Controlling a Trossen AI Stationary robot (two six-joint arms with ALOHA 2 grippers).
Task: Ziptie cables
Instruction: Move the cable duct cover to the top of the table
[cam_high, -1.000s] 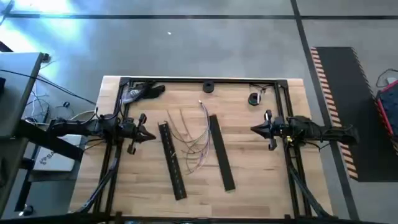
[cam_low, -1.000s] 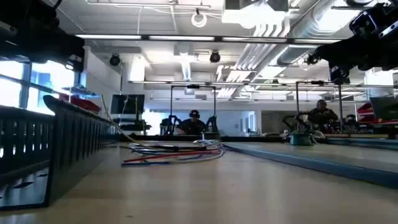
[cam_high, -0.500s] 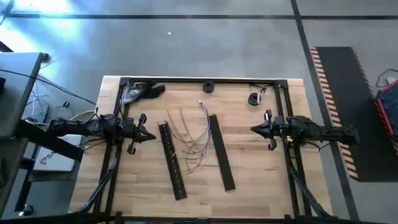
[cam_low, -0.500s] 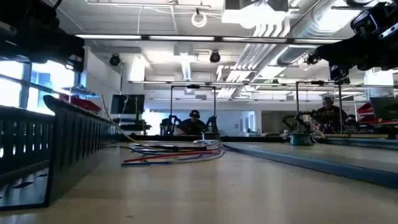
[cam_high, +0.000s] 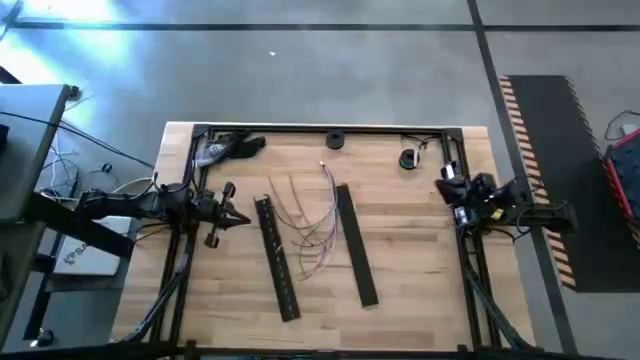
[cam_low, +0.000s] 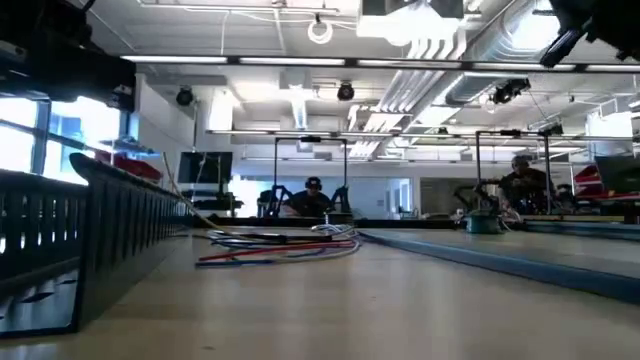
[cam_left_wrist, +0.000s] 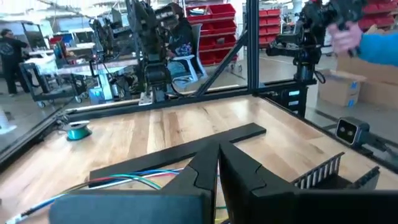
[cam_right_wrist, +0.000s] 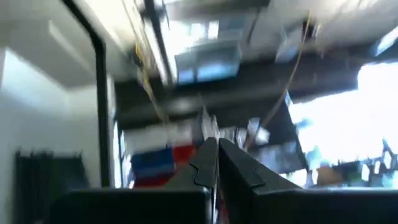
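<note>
The cables (cam_high: 310, 225) lie as loose thin curved strands on the wooden table, between two long black strips (cam_high: 276, 258) (cam_high: 356, 244). In the low view the cables (cam_low: 285, 245) rest flat on the tabletop. My left gripper (cam_high: 246, 219) hovers at the table's left side, shut and empty, pointing toward the cables (cam_left_wrist: 134, 180); its fingers (cam_left_wrist: 218, 168) show closed together. My right gripper (cam_high: 447, 182) is at the table's right edge, tipped up. Its shut fingers (cam_right_wrist: 217, 155) face the ceiling and hold nothing.
A green tape roll (cam_high: 408, 158) and a black round piece (cam_high: 335, 140) sit near the far edge. A dark and grey object (cam_high: 225, 148) lies at the far left corner. A black frame (cam_high: 300, 128) borders the table. A person's blue sleeve (cam_left_wrist: 373, 46) shows beyond the table.
My right gripper has drawn back toward the table's right edge, risen and tipped upward, so it now points at the ceiling. In the low view it has gone up toward the picture's top. The cables and strips have stayed where they were.
</note>
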